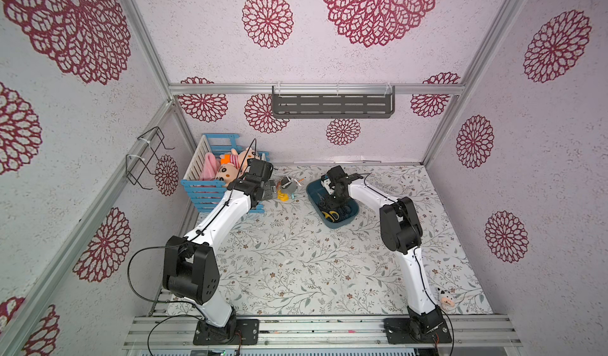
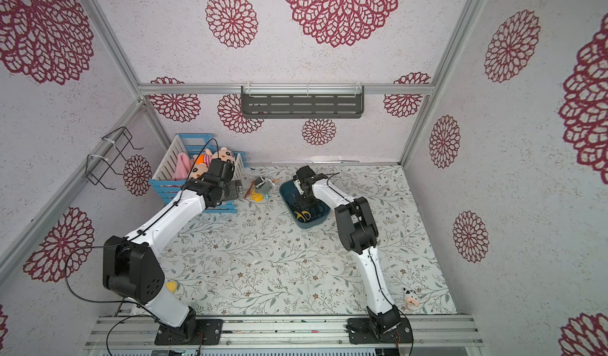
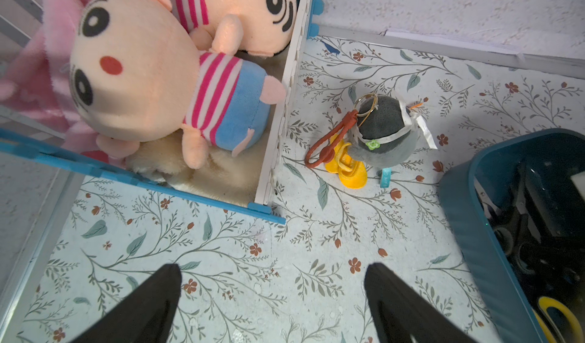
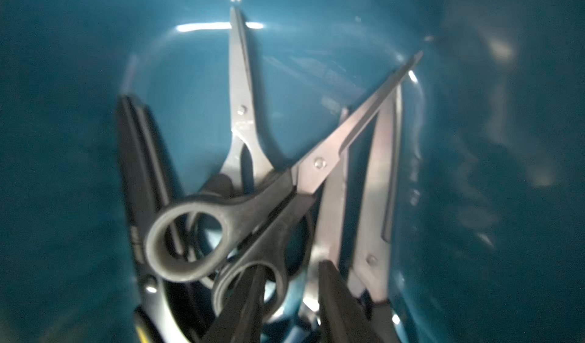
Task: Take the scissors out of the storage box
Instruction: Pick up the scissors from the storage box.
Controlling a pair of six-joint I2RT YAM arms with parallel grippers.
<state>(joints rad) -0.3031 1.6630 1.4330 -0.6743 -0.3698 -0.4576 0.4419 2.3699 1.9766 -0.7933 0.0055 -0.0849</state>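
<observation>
Lying heaped inside storage box (image 1: 339,223), far centre of table (image 1: 296,265): scissors (image 4: 250,205). Right gripper (image 4: 291,267) lowered into box, jaws part-open, one finger (image 4: 243,306) through a black handle ring; firm hold or not, cannot tell. Left gripper (image 3: 272,267) left of box, jaws wide apart, empty.

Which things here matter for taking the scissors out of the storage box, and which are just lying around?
For the job: scissors, storage box, right gripper.
Just lying about: blue-and-white crate, plush dolls, grey keychain toy, small cow toy.
</observation>
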